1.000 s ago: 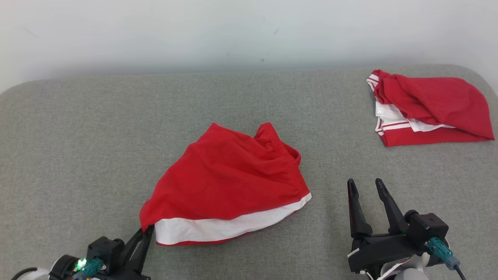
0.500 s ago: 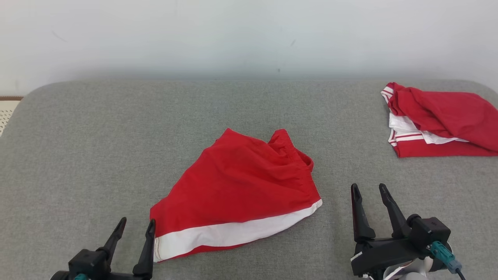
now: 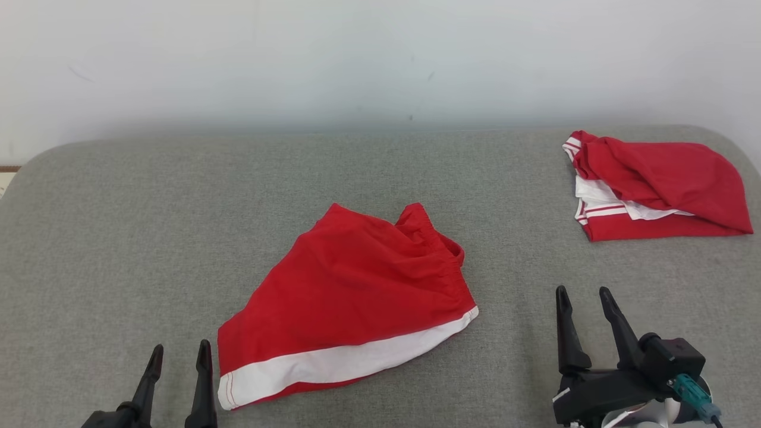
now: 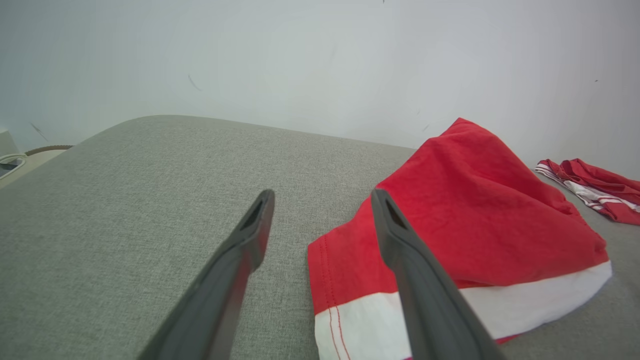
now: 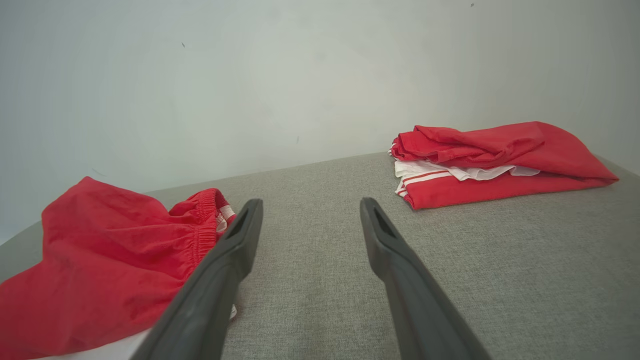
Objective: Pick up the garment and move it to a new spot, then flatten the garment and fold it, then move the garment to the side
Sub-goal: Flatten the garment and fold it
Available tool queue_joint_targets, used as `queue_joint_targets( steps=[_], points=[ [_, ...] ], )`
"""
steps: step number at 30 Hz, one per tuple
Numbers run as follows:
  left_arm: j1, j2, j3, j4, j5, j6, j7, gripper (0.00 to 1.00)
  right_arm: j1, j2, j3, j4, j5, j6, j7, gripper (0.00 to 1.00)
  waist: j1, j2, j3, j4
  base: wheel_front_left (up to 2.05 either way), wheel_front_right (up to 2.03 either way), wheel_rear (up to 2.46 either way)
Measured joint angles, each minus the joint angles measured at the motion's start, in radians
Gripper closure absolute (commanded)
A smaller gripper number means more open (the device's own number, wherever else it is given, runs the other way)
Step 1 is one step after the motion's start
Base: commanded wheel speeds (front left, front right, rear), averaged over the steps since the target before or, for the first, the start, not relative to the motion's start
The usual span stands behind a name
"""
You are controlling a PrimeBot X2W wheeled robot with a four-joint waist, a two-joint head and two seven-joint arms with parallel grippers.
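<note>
Red jersey (image 3: 660, 184) lies folded far right on the grey pad (image 3: 119, 238); left gripper (image 3: 180, 351) and right gripper (image 3: 582, 292), jaws apart and empty, flank the red shorts (image 3: 357, 285).

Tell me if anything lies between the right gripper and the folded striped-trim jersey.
Nothing visible does. Bare grey surface runs from the right gripper to the jersey at the far right. The red shorts lie to that gripper's left, off the path.
</note>
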State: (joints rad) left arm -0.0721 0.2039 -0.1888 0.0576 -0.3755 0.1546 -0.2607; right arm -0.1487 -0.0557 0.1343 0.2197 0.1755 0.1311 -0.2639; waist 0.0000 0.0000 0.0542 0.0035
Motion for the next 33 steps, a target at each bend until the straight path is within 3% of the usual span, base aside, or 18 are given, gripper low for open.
queue_joint_targets(
  steps=[17,24,33],
  points=[
    [0.053,-0.079,0.155,0.037,0.14,-0.084,0.0,0.0,0.066,-0.028,-0.026,-0.004,-0.009,0.0,0.0,0.0,0.0,0.0,-0.053,-0.033,0.0,0.0,0.0],
    [0.047,-0.081,0.165,0.073,0.176,-0.118,0.0,0.0,0.07,-0.021,-0.002,-0.002,-0.006,0.0,0.0,0.0,0.0,0.0,-0.062,-0.038,0.0,0.0,0.0],
    [0.032,-0.084,0.154,0.097,0.23,-0.119,0.0,0.0,0.068,-0.02,0.006,0.003,-0.003,0.0,0.0,0.0,0.0001,0.0,-0.063,-0.027,0.0,0.0,0.0]
  ],
)
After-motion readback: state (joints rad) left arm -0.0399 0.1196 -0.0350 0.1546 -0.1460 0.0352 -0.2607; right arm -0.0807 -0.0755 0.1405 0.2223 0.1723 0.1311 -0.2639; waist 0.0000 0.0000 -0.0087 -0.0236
